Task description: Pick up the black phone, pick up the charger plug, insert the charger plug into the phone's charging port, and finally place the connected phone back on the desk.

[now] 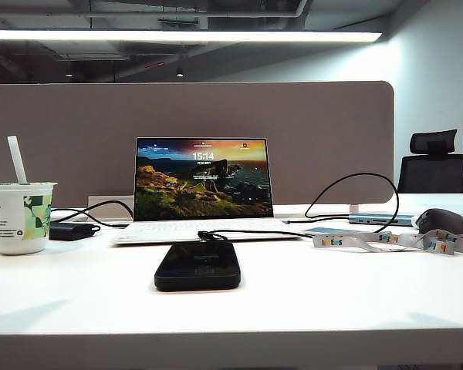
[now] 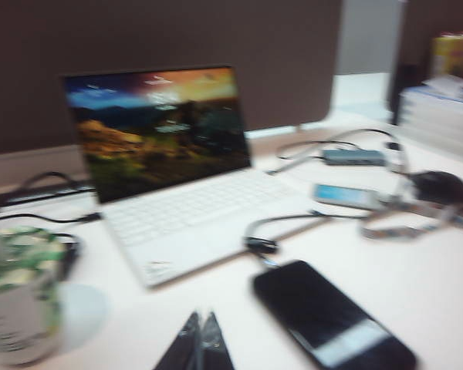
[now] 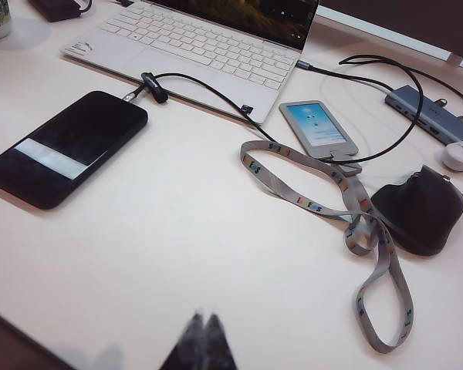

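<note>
The black phone [image 1: 197,266] [image 2: 332,316] [image 3: 65,146] lies flat on the white desk [image 1: 332,293], in front of the laptop. The charger plug [image 1: 208,236] [image 2: 261,247] [image 3: 153,87] sits at the phone's far short edge, its silver tip meeting that edge. The charging port itself is covered there. My left gripper [image 2: 202,314] is shut and empty, hovering over bare desk beside the phone. My right gripper [image 3: 203,316] is also shut and empty, well back from the phone. Neither gripper appears in the exterior view.
An open white laptop [image 1: 203,185] stands before the taupe divider [image 1: 293,131]. A paper cup [image 1: 19,216] and a black power brick [image 1: 71,230] are at the left. A pale badge [image 3: 318,127], a lanyard [image 3: 355,223], a black pouch [image 3: 420,208] and a grey hub [image 3: 428,112] lie at the right.
</note>
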Motion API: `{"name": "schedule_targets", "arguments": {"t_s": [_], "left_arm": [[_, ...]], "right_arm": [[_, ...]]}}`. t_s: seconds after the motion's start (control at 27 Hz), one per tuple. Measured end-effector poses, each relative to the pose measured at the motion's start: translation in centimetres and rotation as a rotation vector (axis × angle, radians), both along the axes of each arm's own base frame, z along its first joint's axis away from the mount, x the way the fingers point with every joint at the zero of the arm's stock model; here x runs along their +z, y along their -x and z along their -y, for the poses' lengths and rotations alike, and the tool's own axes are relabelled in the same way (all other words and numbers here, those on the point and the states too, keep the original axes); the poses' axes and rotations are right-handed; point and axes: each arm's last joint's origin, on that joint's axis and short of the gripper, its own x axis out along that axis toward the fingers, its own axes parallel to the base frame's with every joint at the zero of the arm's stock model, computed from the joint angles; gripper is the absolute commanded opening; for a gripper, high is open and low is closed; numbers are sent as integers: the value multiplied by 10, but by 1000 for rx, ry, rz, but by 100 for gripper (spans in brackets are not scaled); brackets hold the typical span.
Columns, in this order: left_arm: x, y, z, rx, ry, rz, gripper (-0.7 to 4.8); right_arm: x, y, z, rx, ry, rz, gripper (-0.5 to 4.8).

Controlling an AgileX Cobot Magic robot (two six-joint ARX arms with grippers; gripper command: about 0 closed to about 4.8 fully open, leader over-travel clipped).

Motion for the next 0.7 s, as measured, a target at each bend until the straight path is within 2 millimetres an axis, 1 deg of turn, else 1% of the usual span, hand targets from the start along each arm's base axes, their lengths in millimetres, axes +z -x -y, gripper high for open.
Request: {"name": "schedule_targets", "arguments": {"t_s": [0.26,0.33,0.41,0.44,0.48,0.52,0.63,0.7], "left_arm": [[2,-6,-23,184,-3,25,-7],[1,-7,-27,209,-3,32,-7],[-5,-9,-30,250,-5,26,-7],[-15,-12,-32,272,-8,-1,-7],[-19,-13,-33,273,-9,-9,-7],[-27,-15,-33,273,-9,-6,-7],[-24,-15,-33,277,-6,22,-7],[-23,-15,-33,327,-4,39,-7]], "right_arm": [[0,0,0,0,0,0,-4],[0,0,0,0,0,0,-4],[0,0,0,0,0,0,-4],[0,0,0,0,0,0,-4],[0,0,0,0,-1,1,-4],[0,1,0,0,-2,3,-4],[0,1,0,-1,-3,5,-4],[0,1,0,-1,-3,5,-4]]}}
